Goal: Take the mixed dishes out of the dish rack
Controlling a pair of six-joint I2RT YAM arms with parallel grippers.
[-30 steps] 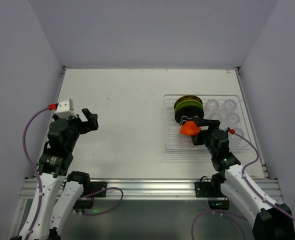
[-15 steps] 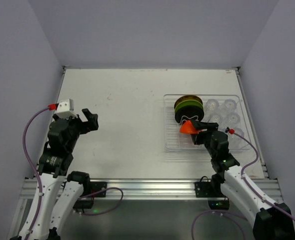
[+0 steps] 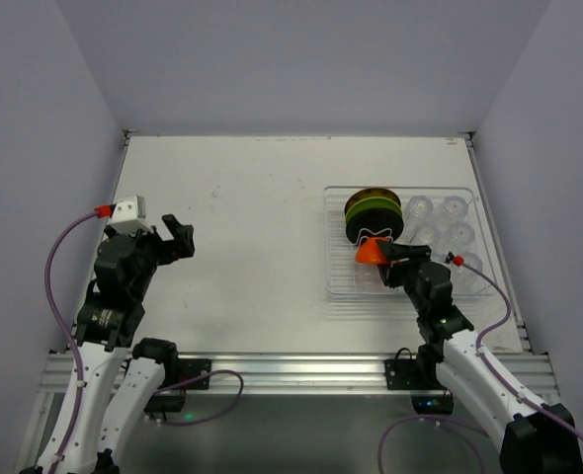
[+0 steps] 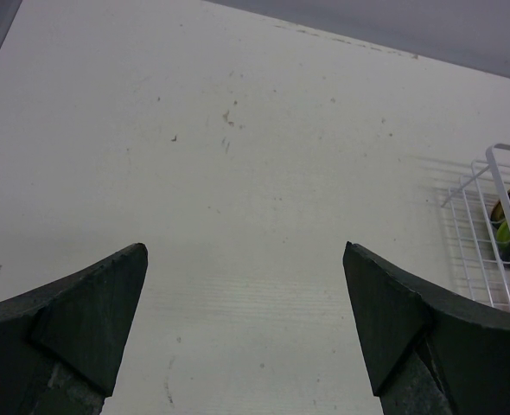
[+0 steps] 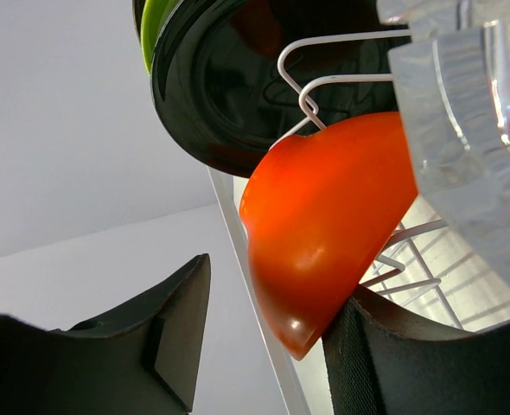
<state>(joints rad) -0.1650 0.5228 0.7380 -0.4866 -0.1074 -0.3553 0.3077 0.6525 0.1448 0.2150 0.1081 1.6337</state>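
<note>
Right pincer (image 5: 272, 294) is half spread, with the small orange-red bowl (image 5: 324, 216) sitting between its dark, wedge-shaped fingers. The bowl is glossy and smooth, standing on edge with its rounded underside facing the camera. The finger on the camera's right touches the bowl's bottom edge, while the other one stands apart with a gap of daylight, so nothing's pinched.

Just past the fingertips is a shiny black plate (image 5: 212, 86) on edge, and a lime green plate (image 5: 156, 30) behind that. A thin white wire divider (image 5: 324, 82) loops over the bowl's top. A ribbed clear plastic cup (image 5: 462, 130) is right beside the touching finger. All of it is inside the clear dish rack (image 3: 331, 276).

Left pincer (image 4: 245, 251) is spread wide over the matte, speckled white counter (image 4: 238, 173), well apart from the rack.
</note>
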